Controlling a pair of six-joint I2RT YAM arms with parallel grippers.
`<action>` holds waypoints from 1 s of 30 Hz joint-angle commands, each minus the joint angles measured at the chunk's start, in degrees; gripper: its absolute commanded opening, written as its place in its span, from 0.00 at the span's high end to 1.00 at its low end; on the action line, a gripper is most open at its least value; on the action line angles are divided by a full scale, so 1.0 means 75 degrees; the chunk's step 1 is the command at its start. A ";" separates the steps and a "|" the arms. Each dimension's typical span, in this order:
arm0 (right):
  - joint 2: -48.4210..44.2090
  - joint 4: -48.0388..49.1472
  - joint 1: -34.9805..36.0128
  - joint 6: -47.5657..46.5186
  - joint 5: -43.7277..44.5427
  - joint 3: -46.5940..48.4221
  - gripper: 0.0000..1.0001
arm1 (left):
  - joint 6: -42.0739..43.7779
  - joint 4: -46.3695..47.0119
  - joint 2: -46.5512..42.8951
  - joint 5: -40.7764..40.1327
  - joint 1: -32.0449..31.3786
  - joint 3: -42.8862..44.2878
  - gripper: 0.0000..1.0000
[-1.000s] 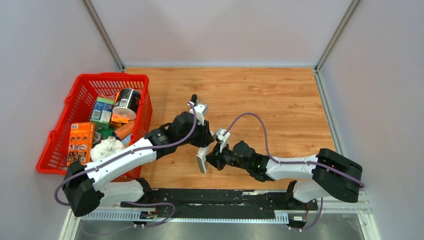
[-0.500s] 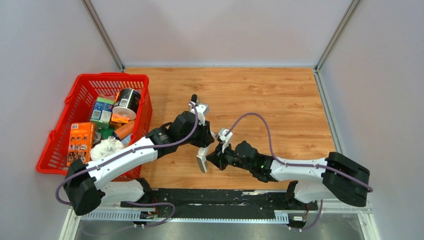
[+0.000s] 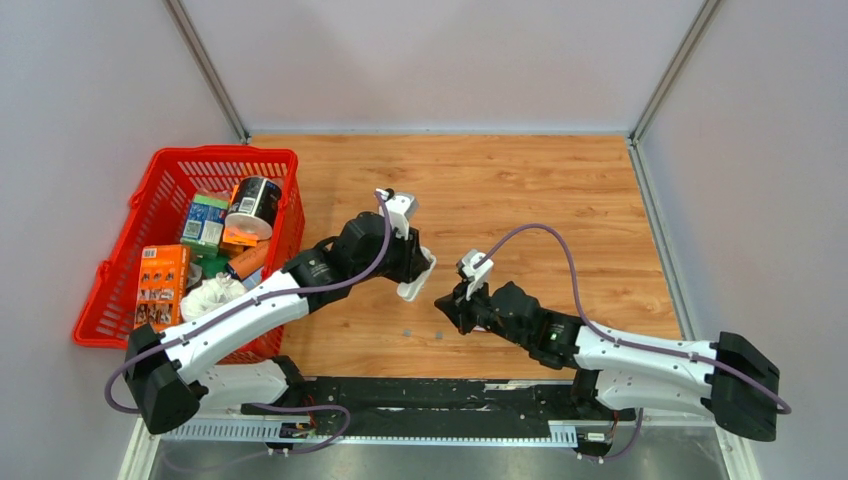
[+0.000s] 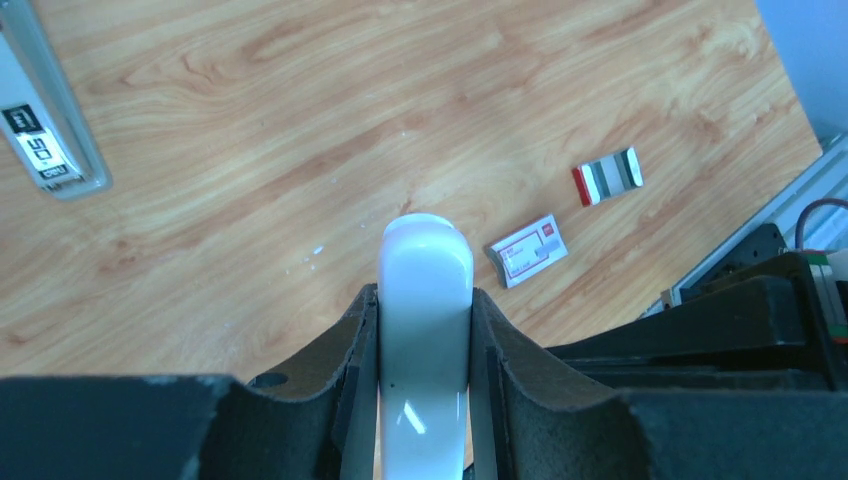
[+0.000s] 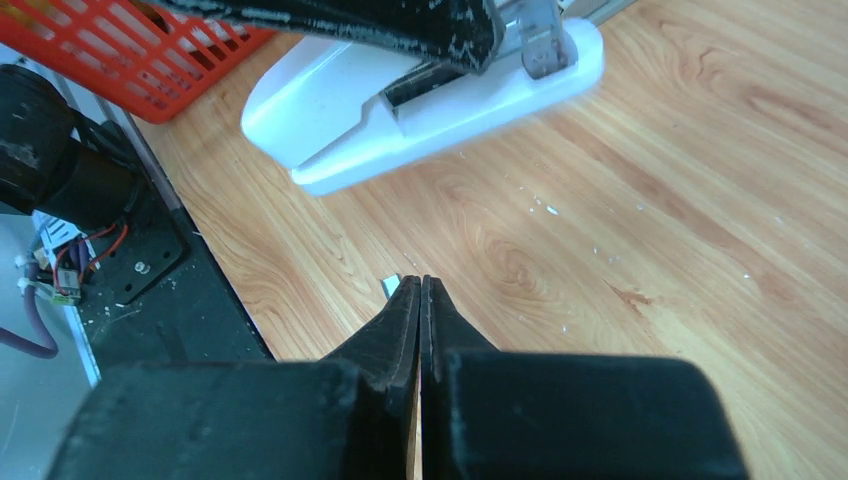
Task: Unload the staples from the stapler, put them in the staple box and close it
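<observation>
Left gripper (image 4: 423,305) clamped on stapler (image 4: 424,262), lifted off tabletop (image 4: 250,150). Right gripper (image 5: 421,292) closed together, at 4 o'clock of stapler, top view.

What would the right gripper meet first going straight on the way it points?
Probably the stapler held in the left gripper; depth is unclear, so it might pass beneath.

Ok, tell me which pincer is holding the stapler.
The left pincer: it clamps the white stapler by its sides. The right pincer is shut, empty, clear of the stapler.
</observation>
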 commanded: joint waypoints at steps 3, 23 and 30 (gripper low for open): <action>-0.0797 -0.0842 0.0042 0.0024 0.0132 0.0158 1.00 | 0.0324 0.0439 -0.0652 -0.0360 0.0013 0.0488 1.00; -0.0505 -0.1265 0.0030 -0.0912 0.1467 0.1154 1.00 | -0.0039 0.1565 -0.0921 0.2322 0.0013 0.0137 1.00; -0.1008 -0.1253 0.0030 -0.1287 0.1420 0.1131 1.00 | -0.0039 0.1882 -0.1250 0.3306 0.0013 0.0031 1.00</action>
